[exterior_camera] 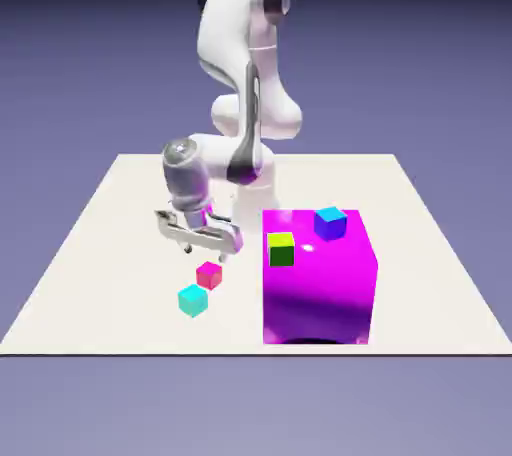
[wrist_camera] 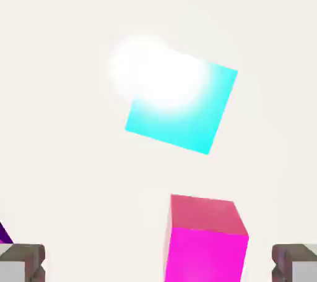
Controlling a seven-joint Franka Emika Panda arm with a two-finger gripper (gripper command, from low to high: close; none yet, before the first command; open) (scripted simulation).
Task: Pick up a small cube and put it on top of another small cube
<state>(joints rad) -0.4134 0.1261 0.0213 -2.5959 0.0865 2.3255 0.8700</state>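
Hand view: small pink-red cube with a magenta top [wrist_camera: 207, 253] framed between wide-spread grey claw tips [wrist_camera: 158, 263]
Off-centre between the tips, it could be knocked by one if the claw were lowered unadjusted

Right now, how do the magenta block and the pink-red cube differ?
The magenta block is huge; the pink-red cube is tiny. The block bears two small cubes on top, while the pink-red cube bears nothing. Both have magenta tops.
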